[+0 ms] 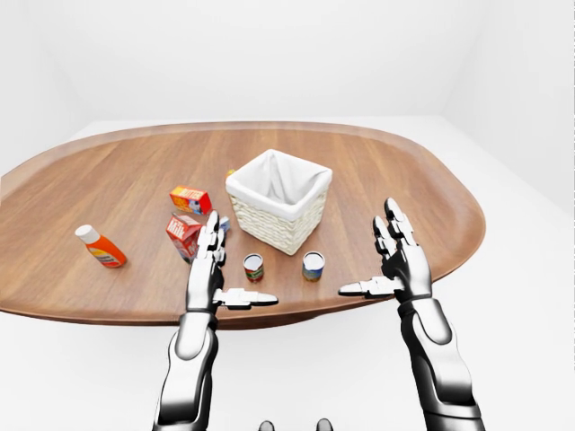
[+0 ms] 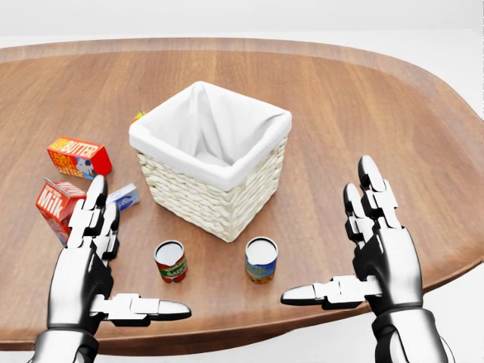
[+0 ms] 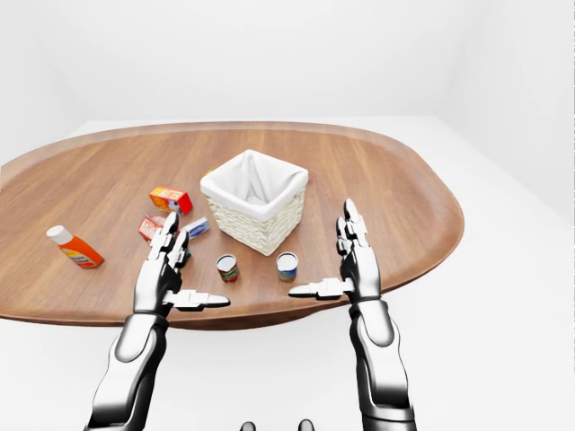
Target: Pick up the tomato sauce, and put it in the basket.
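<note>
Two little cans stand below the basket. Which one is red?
The left can, nearest the left robot hand, has the red label. The right can is blue and yellow.

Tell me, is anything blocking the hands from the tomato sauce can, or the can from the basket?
Nothing visible. The tomato sauce can stands in the open between the left hand and right hand, with bare table up to the basket; a second can stands beside it.
</note>
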